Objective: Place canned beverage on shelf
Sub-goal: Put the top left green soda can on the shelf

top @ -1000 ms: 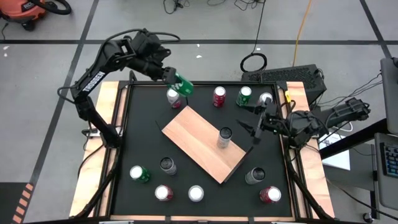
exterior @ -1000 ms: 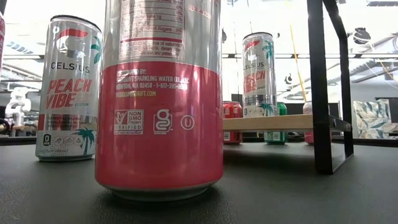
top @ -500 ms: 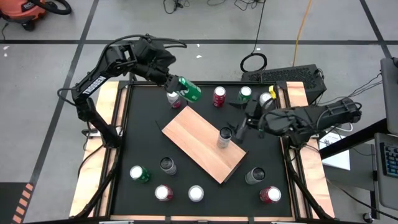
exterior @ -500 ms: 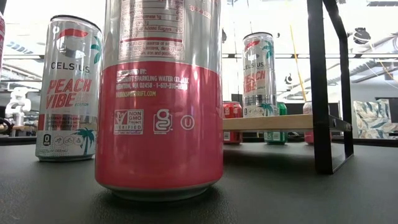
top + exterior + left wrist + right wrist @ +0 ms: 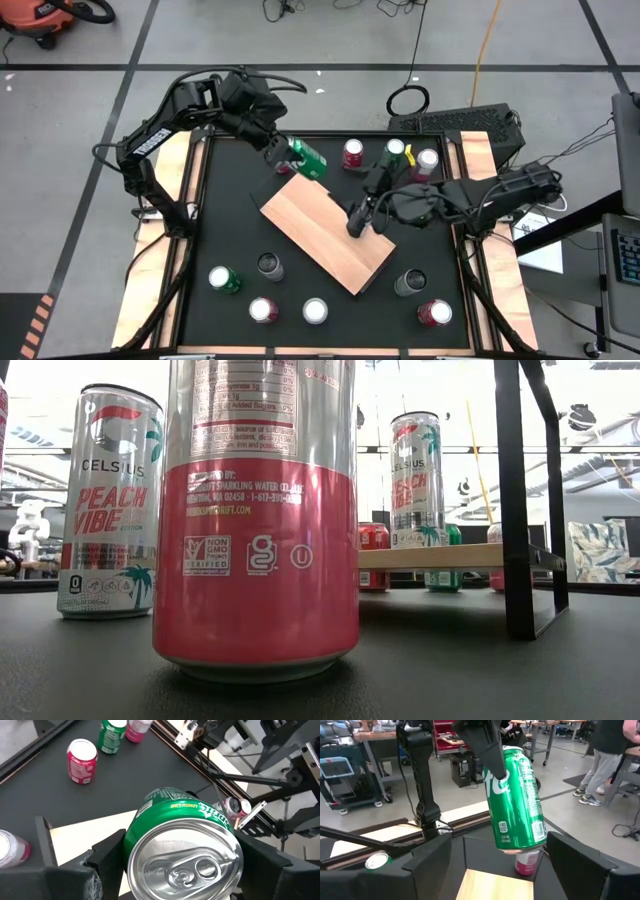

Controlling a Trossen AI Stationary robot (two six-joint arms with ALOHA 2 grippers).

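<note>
The green can (image 5: 306, 158) hung tilted in the air, just above the far corner of the shelf (image 5: 310, 225), held in the left end effector (image 5: 290, 155). This looked like the carrying step; next it must be turned upright and lowered onto bare wood. The right end effector (image 5: 357, 222) stood wide and empty over the shelf's right part.

Tilted green can (image 5: 516, 800) held aloft, shelf (image 5: 495, 887) below, person (image 5: 606, 750) behind
</note>
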